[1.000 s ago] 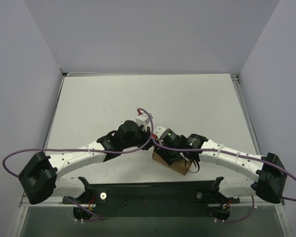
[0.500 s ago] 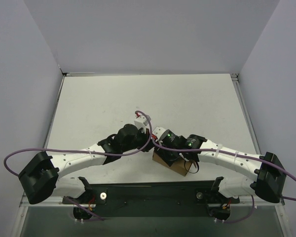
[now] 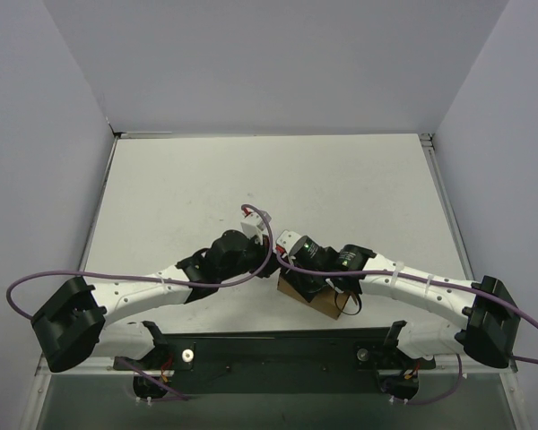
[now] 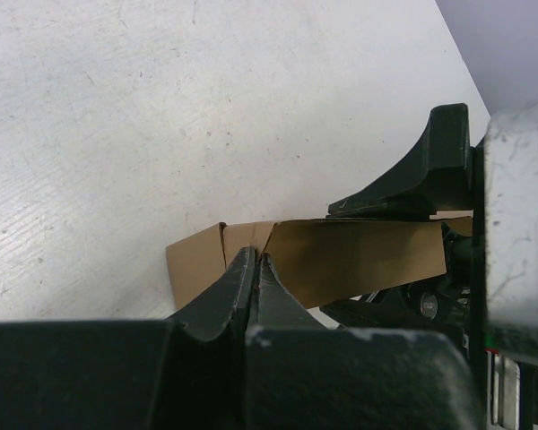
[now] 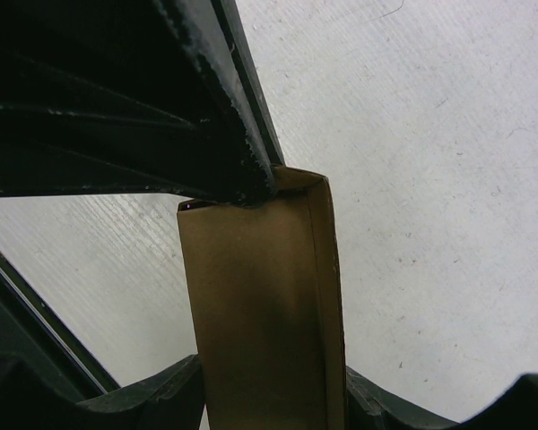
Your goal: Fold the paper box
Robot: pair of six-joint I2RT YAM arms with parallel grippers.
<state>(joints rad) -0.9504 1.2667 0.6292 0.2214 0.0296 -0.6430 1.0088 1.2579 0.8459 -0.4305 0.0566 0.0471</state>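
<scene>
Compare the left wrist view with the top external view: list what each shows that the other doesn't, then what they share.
Left wrist only: the left gripper shut, tips meeting at a crease of the paper box, with folded flaps either side and the right gripper clamped across the box. Top external only: both whole arms, their purple cables, the full table and walls; here the box is mostly hidden beneath the right wrist. Both: the brown box, with both arms meeting at it.

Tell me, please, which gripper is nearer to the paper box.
Right: the paper box sits between the right gripper's fingers. The left gripper, shut, only touches the box's edge from the side.
</scene>
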